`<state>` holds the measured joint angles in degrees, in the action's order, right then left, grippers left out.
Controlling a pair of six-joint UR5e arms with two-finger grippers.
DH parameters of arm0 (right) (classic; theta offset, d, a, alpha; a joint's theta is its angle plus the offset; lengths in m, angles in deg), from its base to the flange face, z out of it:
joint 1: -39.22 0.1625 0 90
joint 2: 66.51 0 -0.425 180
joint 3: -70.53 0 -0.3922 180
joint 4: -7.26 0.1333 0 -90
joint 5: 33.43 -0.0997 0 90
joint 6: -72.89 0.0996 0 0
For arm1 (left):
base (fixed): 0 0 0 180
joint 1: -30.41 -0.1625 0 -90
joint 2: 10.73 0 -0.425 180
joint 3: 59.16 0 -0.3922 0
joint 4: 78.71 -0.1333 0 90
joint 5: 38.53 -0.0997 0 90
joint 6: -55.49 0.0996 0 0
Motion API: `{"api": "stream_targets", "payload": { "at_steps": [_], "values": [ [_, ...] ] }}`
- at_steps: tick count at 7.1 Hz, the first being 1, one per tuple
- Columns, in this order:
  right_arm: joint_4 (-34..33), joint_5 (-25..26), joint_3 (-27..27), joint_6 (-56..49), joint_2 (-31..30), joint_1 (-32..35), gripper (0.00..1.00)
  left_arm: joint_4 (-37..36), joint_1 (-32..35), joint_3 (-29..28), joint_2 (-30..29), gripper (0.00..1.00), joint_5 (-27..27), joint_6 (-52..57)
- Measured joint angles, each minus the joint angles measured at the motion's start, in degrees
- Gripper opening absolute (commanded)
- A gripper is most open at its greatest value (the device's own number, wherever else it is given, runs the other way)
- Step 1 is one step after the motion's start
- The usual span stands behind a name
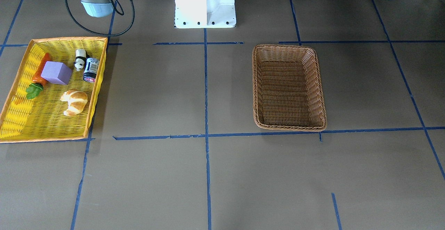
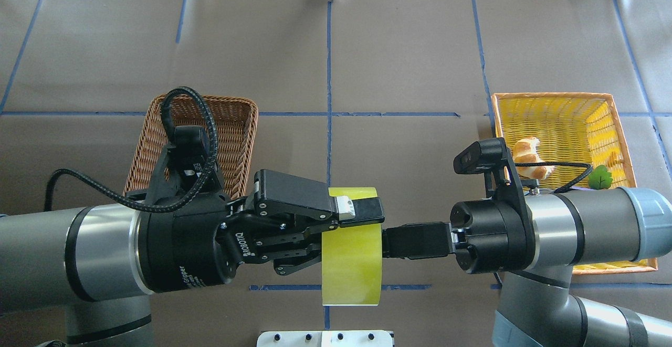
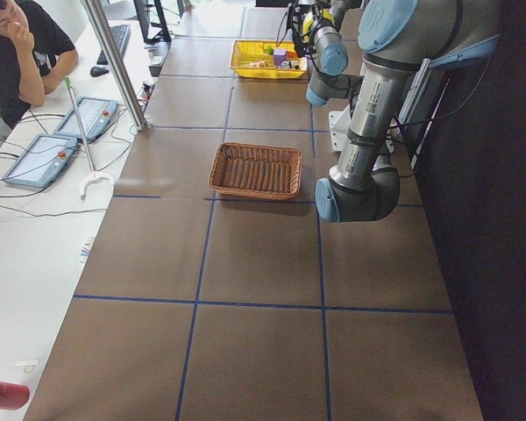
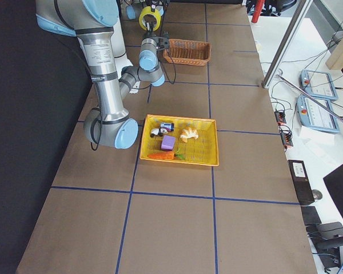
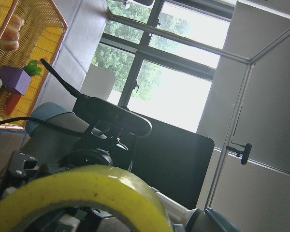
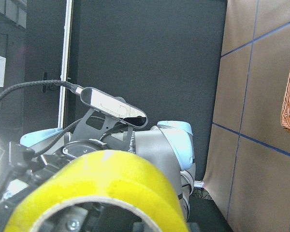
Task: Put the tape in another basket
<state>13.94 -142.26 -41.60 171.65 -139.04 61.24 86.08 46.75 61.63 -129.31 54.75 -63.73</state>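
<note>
The yellow-green tape (image 2: 350, 263) hangs in the air between both grippers, above the table's near middle. My left gripper (image 2: 357, 231) is shut on its left side: the upper finger lies on the outer face and the lower one reaches into the core. My right gripper (image 2: 386, 241) is opening at its right side. The tape fills the bottom of the left wrist view (image 5: 87, 186) and of the right wrist view (image 6: 111, 179). The brown wicker basket (image 1: 288, 49) stands empty below my left arm, partly hidden by it in the overhead view (image 2: 231, 100).
A yellow mesh tray (image 1: 69, 39) on my right side holds a croissant (image 1: 74, 101), a purple block (image 1: 55, 72), a carrot (image 1: 40, 70), a panda figure (image 1: 80, 59) and a small can (image 1: 91, 69). The white robot base (image 1: 205, 4) stands at the table's edge.
</note>
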Motion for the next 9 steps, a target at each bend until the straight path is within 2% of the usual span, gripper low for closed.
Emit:
{"api": "stream_targets", "payload": {
  "at_steps": [5,7,9],
  "values": [
    [0.21,-1.12,-0.03,0.02,-0.66,0.82,1.00,0.06,0.99,1.66,0.60,0.00,0.08,0.14],
    [0.45,-1.53,-0.17,0.15,-1.82,1.48,1.00,-0.05,4.16,1.94,1.47,0.00,0.39,0.33],
    [-1.70,-3.71,-0.18,0.25,-4.58,4.91,1.00,-0.54,7.47,1.50,3.92,0.00,1.47,0.91]
  ]
}}
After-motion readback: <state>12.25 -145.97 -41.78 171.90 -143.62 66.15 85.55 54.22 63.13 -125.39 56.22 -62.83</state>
